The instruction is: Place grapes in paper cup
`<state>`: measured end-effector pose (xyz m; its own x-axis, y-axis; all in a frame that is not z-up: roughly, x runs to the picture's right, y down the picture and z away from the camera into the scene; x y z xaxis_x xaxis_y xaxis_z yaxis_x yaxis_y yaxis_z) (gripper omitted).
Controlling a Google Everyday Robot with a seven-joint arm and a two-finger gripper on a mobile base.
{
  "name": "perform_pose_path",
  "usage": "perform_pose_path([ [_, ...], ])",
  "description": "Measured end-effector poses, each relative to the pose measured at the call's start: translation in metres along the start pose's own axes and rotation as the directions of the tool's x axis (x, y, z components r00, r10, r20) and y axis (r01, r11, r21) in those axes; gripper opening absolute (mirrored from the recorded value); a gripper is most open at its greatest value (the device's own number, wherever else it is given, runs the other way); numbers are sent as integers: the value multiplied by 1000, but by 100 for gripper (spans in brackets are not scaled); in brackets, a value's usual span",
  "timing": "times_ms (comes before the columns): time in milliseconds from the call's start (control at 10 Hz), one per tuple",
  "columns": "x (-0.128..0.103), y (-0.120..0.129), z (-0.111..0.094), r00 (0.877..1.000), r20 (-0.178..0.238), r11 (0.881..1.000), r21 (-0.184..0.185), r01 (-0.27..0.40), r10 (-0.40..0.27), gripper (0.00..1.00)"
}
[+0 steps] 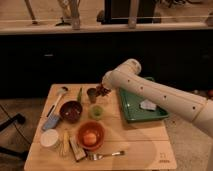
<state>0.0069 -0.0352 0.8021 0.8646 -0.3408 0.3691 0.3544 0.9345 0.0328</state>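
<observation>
The grapes (103, 90), a small dark reddish bunch, hang at the tip of my gripper (105, 88) near the table's back edge, just right of a small dark cup (92, 95). The gripper is shut on the grapes and holds them well above the table. The white arm reaches in from the right. The paper cup (50, 139), short, wide and white, stands at the front left of the table, far from the gripper.
A green tray (131, 111) lies at the right under the arm. A small green cup (96, 112), a dark bowl (70, 111), an orange bowl (91, 129) holding an orange fruit (90, 138), a fork (106, 155) and a ladle (57, 97) lie on the wooden table (135, 145).
</observation>
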Motion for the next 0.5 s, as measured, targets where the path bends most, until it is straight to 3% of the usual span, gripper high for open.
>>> perform_pose_path([
  [500,-1,-14,-20,1000,10,998,65,10,-11,0],
])
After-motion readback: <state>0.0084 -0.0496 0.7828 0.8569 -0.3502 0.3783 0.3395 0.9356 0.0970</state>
